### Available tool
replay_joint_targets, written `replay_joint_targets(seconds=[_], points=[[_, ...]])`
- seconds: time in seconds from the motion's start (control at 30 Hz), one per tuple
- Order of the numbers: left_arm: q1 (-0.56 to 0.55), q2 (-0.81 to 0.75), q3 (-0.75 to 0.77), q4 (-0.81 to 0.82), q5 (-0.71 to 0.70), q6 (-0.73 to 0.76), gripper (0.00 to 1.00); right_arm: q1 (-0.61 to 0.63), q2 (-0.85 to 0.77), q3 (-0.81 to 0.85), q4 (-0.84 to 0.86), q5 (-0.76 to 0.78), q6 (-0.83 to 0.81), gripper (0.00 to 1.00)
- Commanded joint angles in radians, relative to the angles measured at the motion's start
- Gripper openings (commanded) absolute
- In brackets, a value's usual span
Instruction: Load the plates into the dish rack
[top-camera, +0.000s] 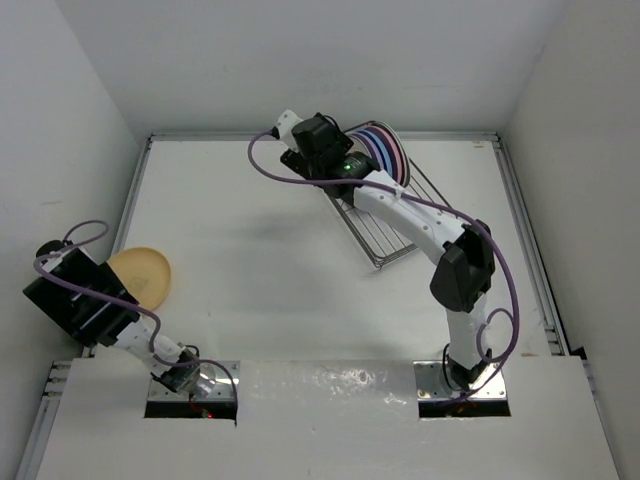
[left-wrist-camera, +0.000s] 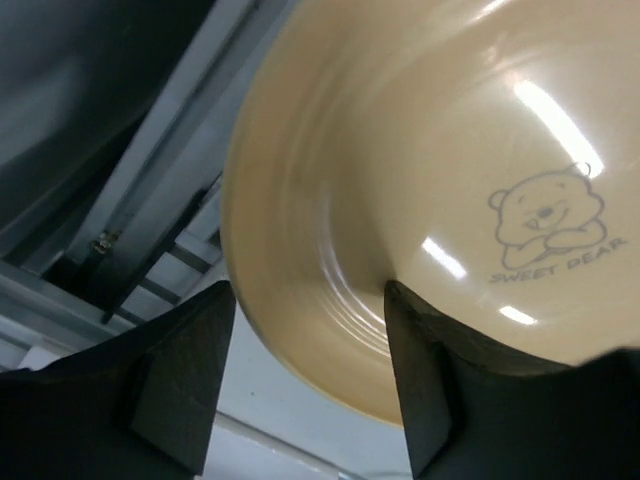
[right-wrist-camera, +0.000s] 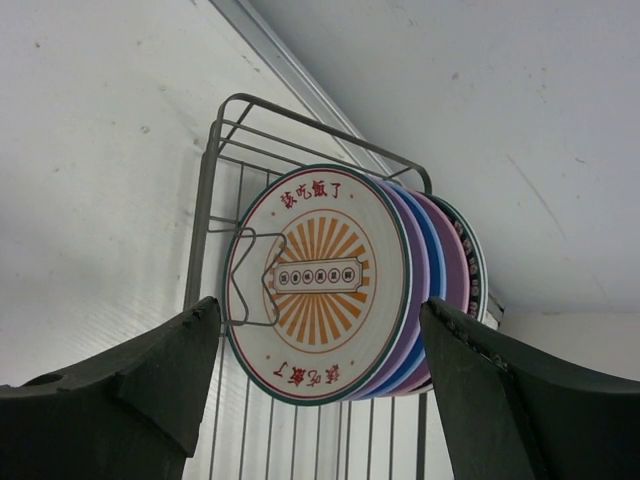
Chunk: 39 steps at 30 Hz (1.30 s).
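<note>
Left fingers (left-wrist-camera: 305, 385) are closing on the yellow-orange plate (top-camera: 142, 274); right fingers (right-wrist-camera: 320, 400) are hanging open before the dish rack (top-camera: 385, 235); the plate should be carried upright into a free slot.

overhead view, two close wrist views

yellow plate (left-wrist-camera: 400, 180): plain yellow-orange, grey bear drawing
front plate in rack (right-wrist-camera: 318, 283): white, orange sunburst, dark green rim, red characters
plates behind (right-wrist-camera: 425, 250): purple, blue, pink
rack (right-wrist-camera: 215, 170): silver wire
</note>
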Motion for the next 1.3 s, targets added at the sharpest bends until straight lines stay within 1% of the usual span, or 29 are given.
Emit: replay_joint_targets(seconds=[0.0, 0.03, 0.07, 0.13, 0.17, 0.23, 0.27, 0.3, 0.4, 0.5, 0.53, 0.57, 0.6, 0.63, 0.7, 0.73, 0.8, 0.83, 0.87, 0.9, 0.93, 0.97, 1.0, 1.03, 1.07, 1.13, 1.27], points=[[0.008, 0.026, -0.011, 0.059, 0.011, 0.013, 0.58, 0.02, -0.072, -0.005, 0.06, 0.033, -0.045, 0.79], [0.008, 0.028, -0.008, 0.06, 0.014, 0.015, 0.55, 0.023, -0.072, -0.003, 0.06, 0.035, -0.046, 0.79], [0.008, 0.029, -0.005, 0.065, 0.017, 0.018, 0.5, 0.026, -0.074, -0.002, 0.06, 0.034, -0.048, 0.79], [0.008, 0.032, -0.001, 0.068, 0.026, 0.019, 0.46, 0.029, -0.077, -0.005, 0.063, 0.035, -0.051, 0.79], [0.008, 0.034, 0.0, 0.071, 0.026, 0.022, 0.38, 0.034, -0.08, -0.006, 0.066, 0.038, -0.056, 0.79], [0.008, 0.048, 0.003, 0.065, 0.057, 0.024, 0.29, 0.043, -0.095, -0.028, 0.095, 0.063, -0.086, 0.79], [0.008, 0.054, 0.009, 0.057, 0.062, 0.027, 0.09, 0.05, -0.1, -0.038, 0.109, 0.067, -0.1, 0.8], [0.008, 0.06, 0.011, 0.054, 0.065, 0.028, 0.01, 0.054, -0.106, -0.046, 0.13, 0.073, -0.123, 0.8], [0.008, 0.057, 0.023, 0.036, 0.106, 0.039, 0.0, 0.061, -0.114, -0.06, 0.143, 0.075, -0.14, 0.8], [0.005, 0.038, 0.058, 0.007, 0.224, 0.041, 0.0, 0.064, -0.111, -0.054, 0.141, 0.072, -0.138, 0.8], [-0.01, 0.02, 0.069, -0.004, 0.274, 0.041, 0.0, 0.067, -0.109, -0.049, 0.132, 0.066, -0.129, 0.8], [-0.023, 0.009, 0.081, -0.01, 0.295, 0.041, 0.0, 0.07, -0.106, -0.04, 0.12, 0.052, -0.119, 0.8], [-0.037, -0.004, 0.107, -0.018, 0.316, 0.045, 0.0, 0.069, -0.105, -0.014, 0.105, 0.011, -0.102, 0.8], [-0.073, -0.036, 0.12, -0.027, 0.338, 0.047, 0.0, 0.069, -0.103, -0.002, 0.091, -0.024, -0.055, 0.8], [-0.115, -0.072, 0.155, -0.027, 0.385, 0.048, 0.0, 0.067, -0.105, 0.03, 0.033, -0.13, -0.024, 0.8], [-0.159, -0.089, 0.166, -0.02, 0.398, 0.047, 0.0, 0.067, -0.106, 0.038, 0.016, -0.26, -0.014, 0.81], [-0.204, -0.124, 0.208, -0.016, 0.453, 0.047, 0.0, 0.061, -0.106, 0.046, -0.013, -0.383, 0.027, 0.82], [-0.237, -0.133, 0.225, -0.018, 0.477, 0.045, 0.0, 0.057, -0.108, 0.044, -0.017, -0.493, 0.061, 0.82], [-0.253, -0.135, 0.244, -0.021, 0.534, 0.048, 0.0, 0.052, -0.109, 0.041, -0.014, -0.537, 0.082, 0.82], [-0.27, -0.135, 0.282, -0.026, 0.555, 0.059, 0.0, 0.032, -0.109, 0.041, -0.011, -0.568, 0.105, 0.82], [-0.306, -0.133, 0.299, -0.032, 0.568, 0.065, 0.0, 0.017, -0.109, 0.041, -0.001, -0.648, 0.168, 0.82], [-0.328, -0.135, 0.317, -0.035, 0.582, 0.07, 0.0, 0.002, -0.114, 0.031, 0.011, -0.683, 0.208, 0.82], [-0.348, -0.133, 0.348, -0.045, 0.589, 0.087, 0.0, -0.043, -0.12, 0.015, 0.029, -0.721, 0.248, 0.82], [-0.383, -0.136, 0.36, -0.05, 0.596, 0.093, 0.0, -0.069, -0.128, -0.001, 0.073, -0.764, 0.322, 0.82], [-0.399, -0.138, 0.38, -0.055, 0.624, 0.1, 0.0, -0.092, -0.14, -0.043, 0.095, -0.839, 0.37, 0.82], [-0.429, -0.149, 0.39, -0.064, 0.664, 0.116, 0.0, -0.144, -0.142, -0.06, 0.103, -0.885, 0.407, 0.82], [-0.48, -0.166, 0.408, -0.073, 0.749, 0.133, 0.0, -0.167, -0.122, -0.01, 0.042, -0.905, 0.363, 0.84]])
